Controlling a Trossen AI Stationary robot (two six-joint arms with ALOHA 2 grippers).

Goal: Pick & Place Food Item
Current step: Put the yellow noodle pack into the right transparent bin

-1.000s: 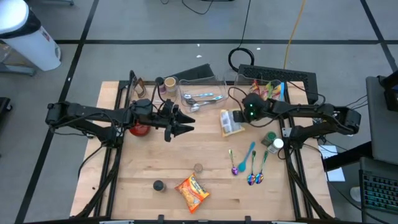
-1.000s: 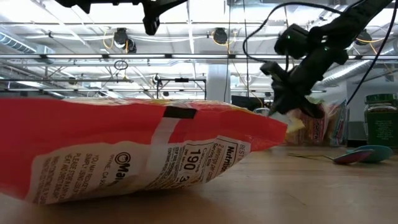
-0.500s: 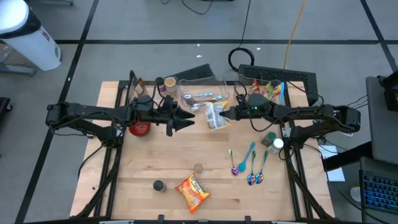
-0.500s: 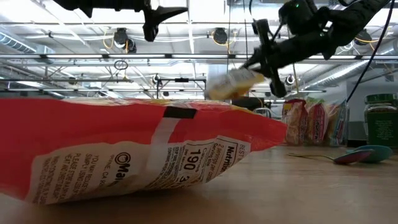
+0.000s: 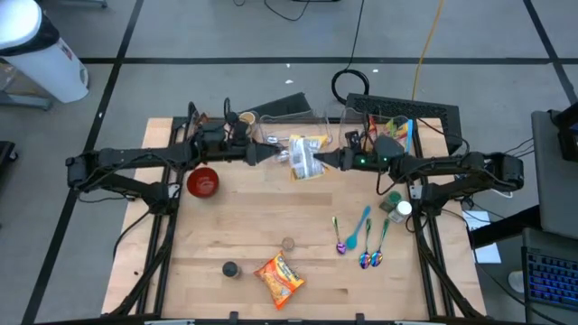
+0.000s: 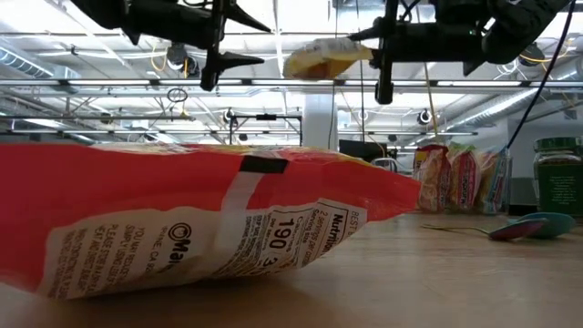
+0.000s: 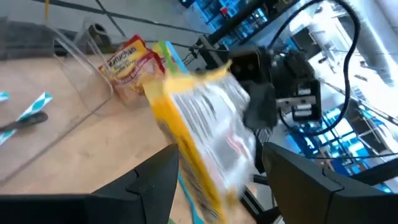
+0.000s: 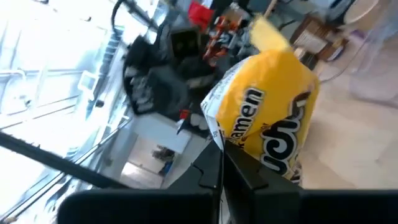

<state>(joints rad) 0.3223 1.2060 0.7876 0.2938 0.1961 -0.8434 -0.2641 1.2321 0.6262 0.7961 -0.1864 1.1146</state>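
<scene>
Two grippers are meeting at upper centre: right gripper [image 5: 336, 162] jaws clamping the ramen packet [image 5: 305, 155], left gripper [image 5: 271, 155] jaws standing apart beside it.

Two matte-black jointed arms, each ending in a black two-finger gripper (left [image 5: 271, 155], right [image 5: 329, 162]); black cables trail along the right arm; green indicator light near its wrist.

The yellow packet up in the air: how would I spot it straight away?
Look above the far half of the wooden table, between the two dark arms. The right gripper holds the yellow ramen packet aloft; the orange packet lies flat near the front edge.
</scene>
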